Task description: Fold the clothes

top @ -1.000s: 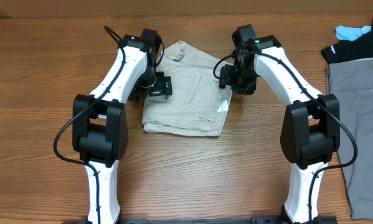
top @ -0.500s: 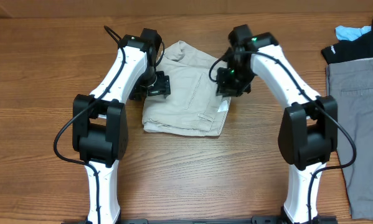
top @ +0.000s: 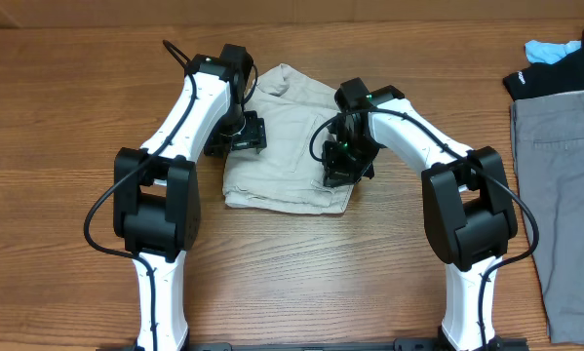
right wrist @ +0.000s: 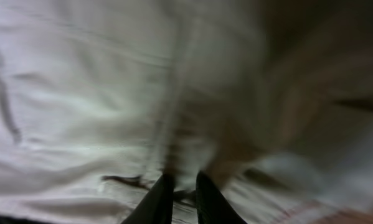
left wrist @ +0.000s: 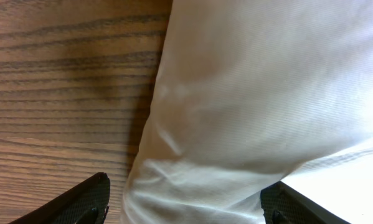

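Observation:
The clothes (top: 287,146), a pair of pale beige shorts, lie folded in a compact block at mid-table. My left gripper (top: 245,134) is low at their left edge. In the left wrist view it (left wrist: 186,213) stands open, one finger (left wrist: 86,202) over bare wood and the other over the cloth (left wrist: 248,93). My right gripper (top: 338,166) is down on the right part of the shorts. The right wrist view is blurred; there the gripper (right wrist: 185,194) has its fingers almost together, closing over the beige fabric (right wrist: 80,93).
The wooden table (top: 58,146) carries a grey garment (top: 564,195) along its right side. Behind that lie a black garment (top: 550,76) and a blue cloth (top: 550,49). Both white arms reach in from the front edge.
My right gripper has almost closed and moved left and toward the front, over the right side of the shorts, covering the small white label. The left gripper narrowed slightly and stayed in place.

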Controlling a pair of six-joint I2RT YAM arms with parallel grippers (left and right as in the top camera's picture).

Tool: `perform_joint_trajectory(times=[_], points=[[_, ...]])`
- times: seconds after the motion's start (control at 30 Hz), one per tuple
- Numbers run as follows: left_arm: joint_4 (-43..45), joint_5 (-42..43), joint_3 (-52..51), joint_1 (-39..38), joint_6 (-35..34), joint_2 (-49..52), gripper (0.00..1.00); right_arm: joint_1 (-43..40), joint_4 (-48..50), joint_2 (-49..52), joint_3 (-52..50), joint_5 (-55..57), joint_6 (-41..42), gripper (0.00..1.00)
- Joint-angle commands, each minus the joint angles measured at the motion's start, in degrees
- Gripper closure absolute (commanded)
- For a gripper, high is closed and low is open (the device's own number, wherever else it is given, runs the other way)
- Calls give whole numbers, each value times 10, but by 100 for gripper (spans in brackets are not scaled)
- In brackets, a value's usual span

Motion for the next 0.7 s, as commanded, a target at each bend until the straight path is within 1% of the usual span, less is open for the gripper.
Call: perform_joint_trajectory(times=[0.0, 0.1, 0.17, 0.2, 0.37, 0.53, 0.6, 0.63, 0.67], points=[[1, -12, -2, -1, -3, 14, 20, -11, -22, -3, -12, 139, 64, 84], [0, -17, -2, -1, -1, 14, 20, -23, -39, -3, -12, 165, 64, 85], [-1, -22, -2, -1, -1, 14, 19, -31, -51, -3, -12, 187, 76, 90], [-2, -23, -2, -1, -1, 14, 19, -36, -58, -3, -11, 201, 88, 96], [-3, -24, 8, 1, 8, 12, 20, -58, -99, -5, 27, 212, 97, 96], [-24, -23, 66, 2, 10, -6, 22, -67, -137, -6, 111, 191, 89, 96], [-21, -17, 91, -1, 12, -16, 25, -67, -137, -6, 141, 159, 70, 91], [-16, -11, 101, -3, 16, -19, 26, -67, -132, -6, 151, 142, 59, 82], [-9, 0, 110, -6, 23, -21, 30, -67, -124, -6, 158, 126, 51, 71]])
